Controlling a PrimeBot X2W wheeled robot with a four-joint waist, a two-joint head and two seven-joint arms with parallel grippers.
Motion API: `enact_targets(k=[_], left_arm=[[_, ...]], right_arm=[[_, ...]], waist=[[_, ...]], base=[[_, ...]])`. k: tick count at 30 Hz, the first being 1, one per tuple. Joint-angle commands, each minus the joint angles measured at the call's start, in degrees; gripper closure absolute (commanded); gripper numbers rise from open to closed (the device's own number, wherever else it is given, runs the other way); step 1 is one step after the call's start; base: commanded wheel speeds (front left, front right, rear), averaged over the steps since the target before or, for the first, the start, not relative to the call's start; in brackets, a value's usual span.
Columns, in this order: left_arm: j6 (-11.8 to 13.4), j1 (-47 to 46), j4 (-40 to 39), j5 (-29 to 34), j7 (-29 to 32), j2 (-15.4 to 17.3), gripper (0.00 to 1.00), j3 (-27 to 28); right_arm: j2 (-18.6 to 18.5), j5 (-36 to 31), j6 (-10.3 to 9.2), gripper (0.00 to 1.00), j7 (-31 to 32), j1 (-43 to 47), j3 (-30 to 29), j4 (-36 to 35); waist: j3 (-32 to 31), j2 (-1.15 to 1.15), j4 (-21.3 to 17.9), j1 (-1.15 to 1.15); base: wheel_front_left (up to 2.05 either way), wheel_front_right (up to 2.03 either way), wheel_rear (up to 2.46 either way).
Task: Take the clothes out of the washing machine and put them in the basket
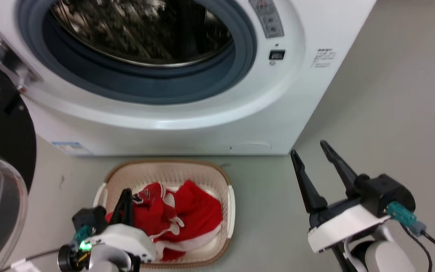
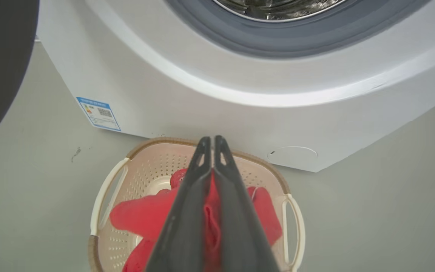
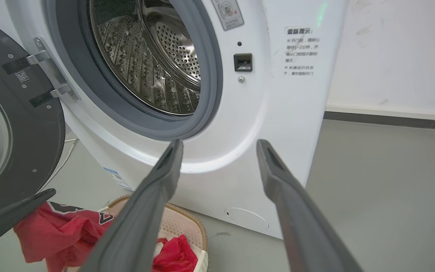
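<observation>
Head view: the washing machine [image 1: 187,128] stands open, with the basket [image 1: 229,196] on the floor just before it and red clothes [image 1: 195,215] heaped inside.
The left gripper [image 1: 126,193], clamped on a red fold above the basket's near-left corner, could spill cloth over the rim if it lets go there. The right gripper [image 1: 308,147] hangs empty, fingers apart. The drum's top is cut off and blurred, but the right wrist view shows no garments inside.
</observation>
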Motion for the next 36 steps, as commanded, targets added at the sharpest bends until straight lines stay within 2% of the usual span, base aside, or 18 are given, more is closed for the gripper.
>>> enact_targets(k=[1,3,4,9,10,16,21,22,24,25,26,30,36], left_arm=[[-0.82,-4.28,5.27,-0.07,-0.98,-0.5,1.0,0.8],[-1.46,-7.75,10.85,0.04,-1.22,-1.15,1.0,1.32],[-1.46,-7.75,10.85,0.04,-1.22,-1.15,1.0,1.32],[-2.15,-16.19,21.19,0.76,-1.3,-2.15,1.0,3.54],[-2.42,-20.68,26.04,1.36,-1.26,-2.71,1.0,4.47],[-2.87,-27.08,35.15,1.62,-1.27,-2.99,1.0,5.91],[-2.92,-29.93,41.5,1.32,-1.28,-2.32,1.0,6.66],[-3.11,-30.49,42.45,1.29,-1.28,-2.12,0.93,6.76],[-3.2,-31.11,43.76,1.54,-1.28,-1.77,0.65,6.81],[-3.41,-31.07,44.36,1.56,-1.28,-1.6,0.38,6.87],[-3.46,-31.0,44.43,1.6,-1.28,-1.36,0.0,7.05],[-4.67,-28.81,43.05,2.45,-1.28,-1.2,0.0,7.04],[-6.39,-23.5,38.66,4.65,-1.28,-1.63,0.0,6.71]], right_arm=[[0.02,-0.42,-0.02,0.0,0.13,-2.09,0.2,-0.71],[0.02,-0.86,-0.03,0.0,0.19,-3.21,0.21,-1.19],[0.02,-0.86,-0.03,0.0,0.19,-3.21,0.21,-1.19],[0.02,-1.43,-0.02,0.0,0.07,-6.18,0.63,-1.82],[0.02,-1.7,-0.03,0.0,-0.2,-7.68,0.81,-1.98],[0.02,-1.83,-0.02,0.0,-0.96,-9.67,1.11,-1.36],[0.03,-1.46,-0.02,0.0,-2.08,-10.94,1.64,-0.53],[0.03,-1.42,-0.02,0.0,-2.15,-11.02,1.73,-0.29],[0.03,-1.26,-0.02,0.0,-2.52,-11.15,1.8,0.28],[0.03,-1.15,-0.03,0.0,-2.67,-11.21,1.77,0.65],[0.03,-1.06,-0.02,0.0,-2.76,-11.19,1.65,1.01],[0.03,-1.12,-0.02,0.0,-3.45,-10.4,1.14,3.14],[0.03,-1.09,-0.02,0.0,-3.97,-7.68,0.03,6.27]], waist=[[5.6,0.0,-0.23,0.0],[8.49,0.0,-0.5,0.0],[8.49,0.0,-0.5,0.0],[15.85,0.0,-1.4,0.0],[19.68,0.0,-1.99,0.0],[25.14,0.0,-3.43,0.0],[27.27,0.0,-4.43,0.0],[27.36,0.0,-4.57,0.0],[27.23,0.0,-4.77,0.0],[26.87,0.0,-4.82,0.0],[26.29,0.0,-4.8,0.0],[22.01,0.0,-4.48,0.0],[11.23,0.0,-4.05,0.0]], base=[[0.0,0.0,0.0],[0.0,0.0,0.0],[0.0,0.0,0.0],[0.0,0.0,0.0],[0.0,0.0,0.0],[0.0,0.0,0.0],[0.0,0.0,0.0],[0.0,0.0,0.0],[0.0,0.0,0.0],[0.0,0.0,0.0],[0.0,0.0,0.0],[0.0,0.0,0.0],[0.0,0.0,0.0]])
